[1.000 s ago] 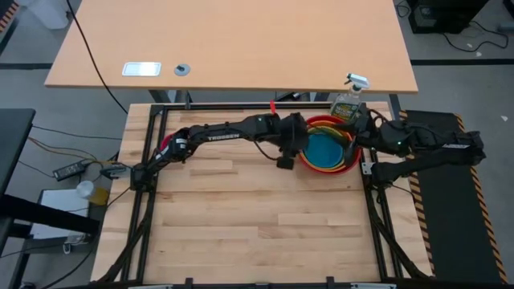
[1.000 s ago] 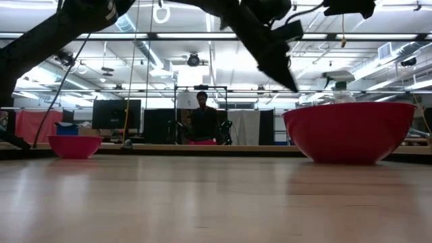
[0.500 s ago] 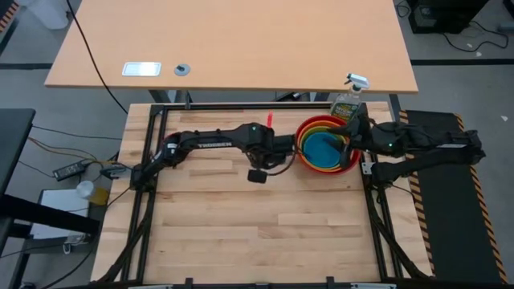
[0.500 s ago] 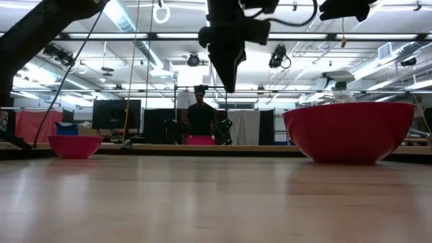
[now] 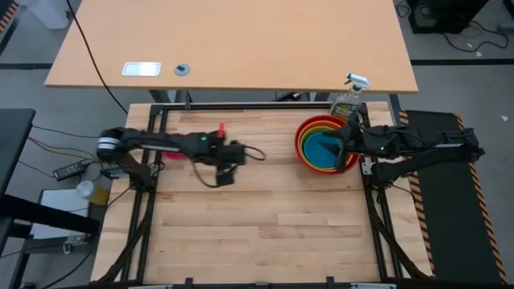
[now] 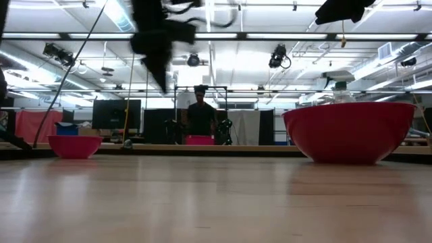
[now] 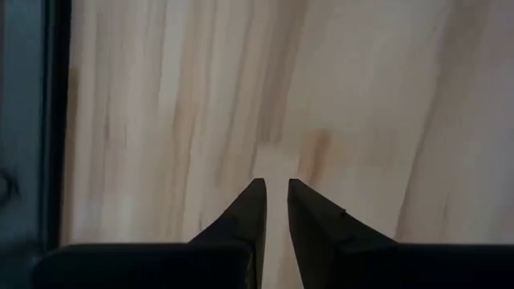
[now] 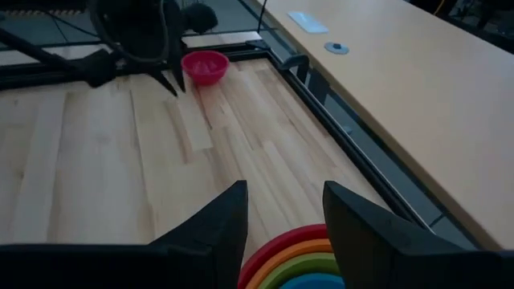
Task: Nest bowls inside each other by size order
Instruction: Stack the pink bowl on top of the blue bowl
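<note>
The red bowl [image 5: 350,160] holds the orange, lime green and blue [image 5: 321,148] bowls nested inside it at the far right of the table; it also shows in the low view [image 6: 347,131]. The pink bowl [image 8: 205,67] stands alone at the far left, partly under my left arm in the high view [image 5: 167,154]. My left gripper [image 5: 225,178] hangs above bare wood left of the table's middle, fingers nearly together and empty [image 7: 275,193]. My right gripper [image 5: 339,147] is open and empty above the stack's right rim [image 8: 285,197].
A clear spray bottle [image 5: 349,100] stands just beyond the stack at the far right corner. A second table [image 5: 233,48] lies past the far edge. A person [image 6: 201,118] stands in the room behind. Bare wood covers the table's middle and near half.
My left gripper has swung away from the bowl stack toward the table's left edge, empty. The blue bowl stays in the stack. My right gripper has edged a little toward the left, over the stack's right rim.
</note>
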Motion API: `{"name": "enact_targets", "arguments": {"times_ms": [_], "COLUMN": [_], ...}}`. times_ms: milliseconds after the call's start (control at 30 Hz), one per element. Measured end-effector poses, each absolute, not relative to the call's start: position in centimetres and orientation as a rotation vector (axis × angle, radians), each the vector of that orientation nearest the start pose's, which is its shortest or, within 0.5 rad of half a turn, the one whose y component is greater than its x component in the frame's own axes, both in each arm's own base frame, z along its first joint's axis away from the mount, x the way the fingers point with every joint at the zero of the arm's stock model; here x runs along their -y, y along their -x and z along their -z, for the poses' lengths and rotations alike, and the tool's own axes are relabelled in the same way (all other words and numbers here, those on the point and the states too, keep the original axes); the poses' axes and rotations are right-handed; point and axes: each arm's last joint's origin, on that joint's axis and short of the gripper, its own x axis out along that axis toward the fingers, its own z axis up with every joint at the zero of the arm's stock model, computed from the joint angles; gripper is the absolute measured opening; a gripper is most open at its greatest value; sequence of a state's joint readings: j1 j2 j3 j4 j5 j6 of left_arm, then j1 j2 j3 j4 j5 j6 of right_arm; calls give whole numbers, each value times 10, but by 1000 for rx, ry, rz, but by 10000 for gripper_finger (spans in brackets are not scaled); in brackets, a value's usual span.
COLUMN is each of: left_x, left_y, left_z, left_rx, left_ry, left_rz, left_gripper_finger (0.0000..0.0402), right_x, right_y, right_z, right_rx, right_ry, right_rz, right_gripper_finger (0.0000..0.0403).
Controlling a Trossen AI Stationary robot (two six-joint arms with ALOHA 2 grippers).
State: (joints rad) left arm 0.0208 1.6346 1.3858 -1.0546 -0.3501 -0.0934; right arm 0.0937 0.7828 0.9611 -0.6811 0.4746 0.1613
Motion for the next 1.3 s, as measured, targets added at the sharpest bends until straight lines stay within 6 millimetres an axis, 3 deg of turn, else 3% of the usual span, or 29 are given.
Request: {"name": "enact_targets", "arguments": {"times_ms": [267,467,600,733,1000,1300], "left_x": [-15,-16,-20,-26,-42,-58], "left_y": [-230,-195,-184,-176,-176,-181], "left_z": [-244,-216,-200,-187,-178,-156], "left_rx": [-1344,-1426,-1476,-1518,-1546,-1695], "left_ry": [24,41,31,4,84,99], "left_rz": [-551,-670,-761,-814,-890,-907], "left_gripper_finger": [64,143,206,229,199,163], "right_x": [-1,-1,0,0,0,-2], "right_y": [-154,-158,-160,-162,-166,-172], "right_z": [-343,-341,-341,-341,-341,-339], "right_rx": [-478,-492,-491,-488,-483,-487], "right_ry": [-16,-12,-14,-15,-6,-7], "right_rz": [415,423,431,432,427,398], "right_gripper_finger": [169,169,169,169,169,169]}}
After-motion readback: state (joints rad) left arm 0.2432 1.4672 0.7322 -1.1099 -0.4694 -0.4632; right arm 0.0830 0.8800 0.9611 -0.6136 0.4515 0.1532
